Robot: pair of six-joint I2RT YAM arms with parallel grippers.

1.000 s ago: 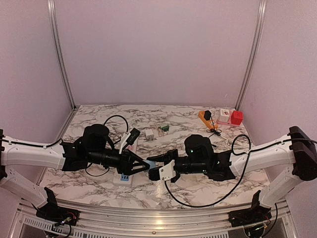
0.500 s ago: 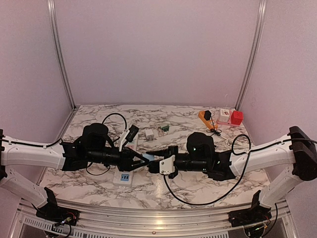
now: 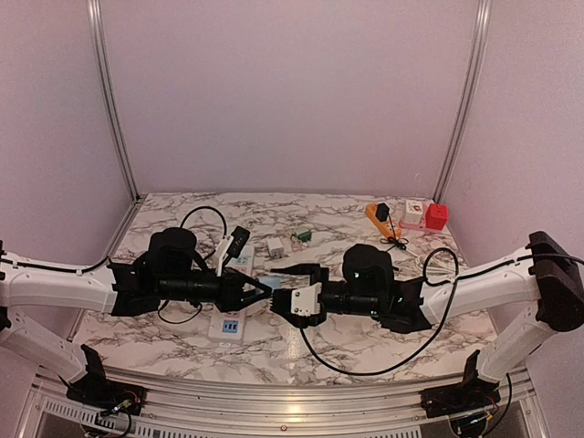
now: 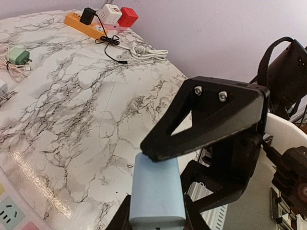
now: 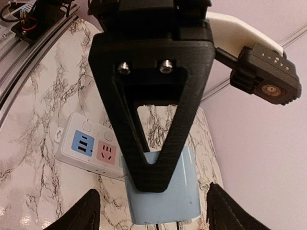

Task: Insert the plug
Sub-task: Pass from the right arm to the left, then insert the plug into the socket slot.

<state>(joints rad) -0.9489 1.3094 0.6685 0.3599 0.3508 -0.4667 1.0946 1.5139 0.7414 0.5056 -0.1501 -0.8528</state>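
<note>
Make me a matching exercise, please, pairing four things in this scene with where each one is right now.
Things:
1. blue plug
2. white power strip
3. red cube
4. green charger

Places:
A. back right corner of the table
B. clamped in the left claw
C. middle of the table, toward the back
D. flat on the table, just below the left claw

Pairs: 1-B, 2-D, 3-A, 4-C
</note>
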